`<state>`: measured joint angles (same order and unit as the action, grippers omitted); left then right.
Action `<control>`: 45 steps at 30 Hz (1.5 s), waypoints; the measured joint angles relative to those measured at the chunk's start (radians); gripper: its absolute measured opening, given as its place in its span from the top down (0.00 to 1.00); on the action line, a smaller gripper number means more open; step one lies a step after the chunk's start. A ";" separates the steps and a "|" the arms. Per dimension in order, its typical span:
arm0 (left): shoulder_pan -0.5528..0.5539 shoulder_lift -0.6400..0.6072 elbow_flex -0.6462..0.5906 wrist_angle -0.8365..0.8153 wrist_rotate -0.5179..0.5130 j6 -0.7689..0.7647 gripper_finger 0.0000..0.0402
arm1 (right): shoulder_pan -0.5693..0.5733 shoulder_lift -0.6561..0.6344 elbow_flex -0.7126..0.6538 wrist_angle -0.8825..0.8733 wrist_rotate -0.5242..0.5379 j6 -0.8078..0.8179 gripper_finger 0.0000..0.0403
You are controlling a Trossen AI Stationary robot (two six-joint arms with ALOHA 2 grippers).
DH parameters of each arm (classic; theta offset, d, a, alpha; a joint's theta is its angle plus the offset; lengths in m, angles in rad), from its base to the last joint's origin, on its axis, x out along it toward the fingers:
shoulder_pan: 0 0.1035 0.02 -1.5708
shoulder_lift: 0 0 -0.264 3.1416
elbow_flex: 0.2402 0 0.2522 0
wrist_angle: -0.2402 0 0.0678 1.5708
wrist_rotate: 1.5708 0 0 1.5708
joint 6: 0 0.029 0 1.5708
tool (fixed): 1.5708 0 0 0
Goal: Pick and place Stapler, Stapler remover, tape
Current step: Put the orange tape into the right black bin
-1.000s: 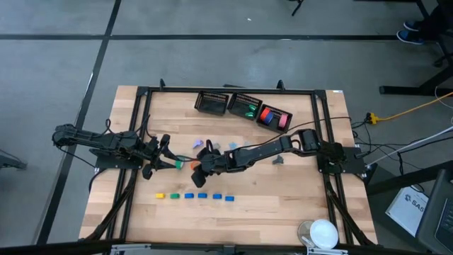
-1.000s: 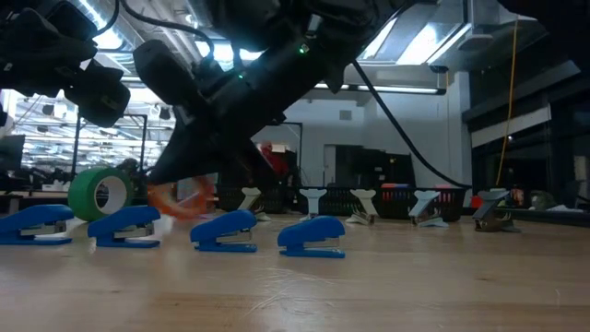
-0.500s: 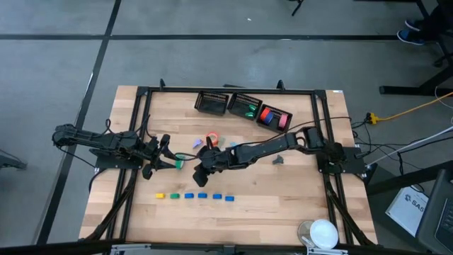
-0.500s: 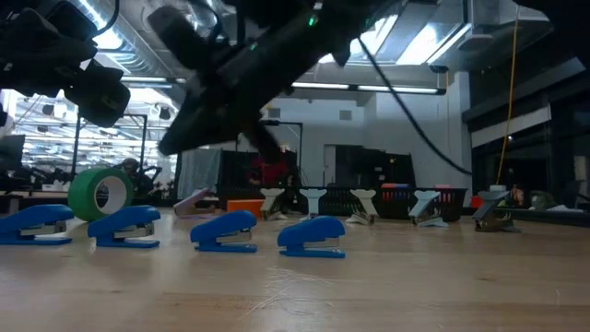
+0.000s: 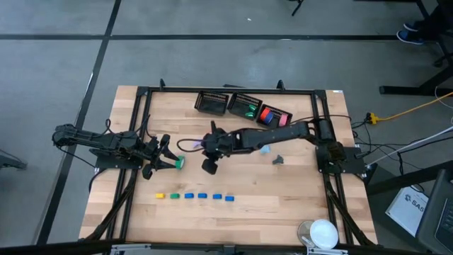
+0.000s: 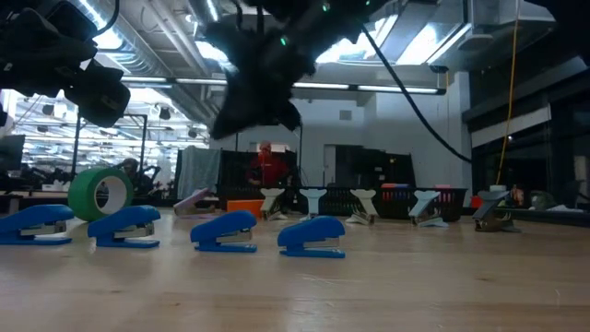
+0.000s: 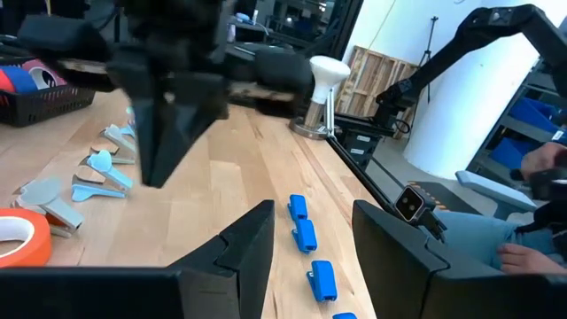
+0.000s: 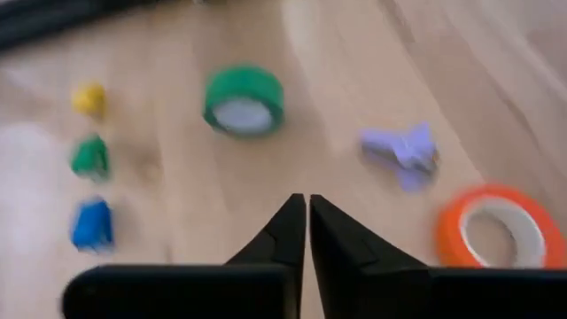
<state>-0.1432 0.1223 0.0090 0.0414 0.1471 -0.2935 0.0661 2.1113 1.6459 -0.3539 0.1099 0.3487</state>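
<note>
A wooden table (image 5: 283,205) is seen from above, with a dark robot arm reaching in from each side.

The right gripper (image 8: 306,202) hangs above the middle of the table. Its two fingers are pressed together and carry nothing. Below it, on the wood, lie a green tape roll (image 8: 244,100), a purple staple remover (image 8: 403,151) and an orange tape roll (image 8: 492,229), each apart from the others.

The left gripper (image 7: 310,208) waits well above the table at the left side, fingers spread and empty, with the green tape roll just beside its tips.

A row of mini staplers (image 5: 195,195), one yellow, one green and the rest blue, sits nearer the front edge. Three black mesh baskets (image 5: 244,105) stand at the far edge. One holds green pieces and one holds red and pink ones.

The step in hand appears to be the right arm choosing and reaching for its next item. Which item it is heading for cannot be told.

To do this well, the fingers should part before the gripper descends. For a tape roll, one finger should go inside the core and the other outside the wall, so the roll cannot slide away. For the staple remover, the grip should close across its narrow middle. The descent should be straight down, clear of neighbouring pieces, and the left arm should keep out of the way.
</note>
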 joint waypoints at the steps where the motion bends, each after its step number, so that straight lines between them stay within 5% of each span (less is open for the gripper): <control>1: 0.000 0.000 0.000 0.000 0.000 0.000 0.63 | -0.009 0.000 0.000 -0.036 0.000 -0.008 0.91; 17: 0.000 0.000 0.000 0.000 0.000 0.000 0.63 | -0.095 0.001 0.000 -0.043 -0.001 -0.326 0.39; 45: 0.000 0.000 0.000 0.000 0.000 0.000 0.63 | -0.153 0.148 0.000 -0.035 0.028 -0.357 0.52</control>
<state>-0.1430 0.1220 0.0086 0.0414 0.1471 -0.2935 -0.0871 2.2597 1.6455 -0.3892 0.1383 -0.0078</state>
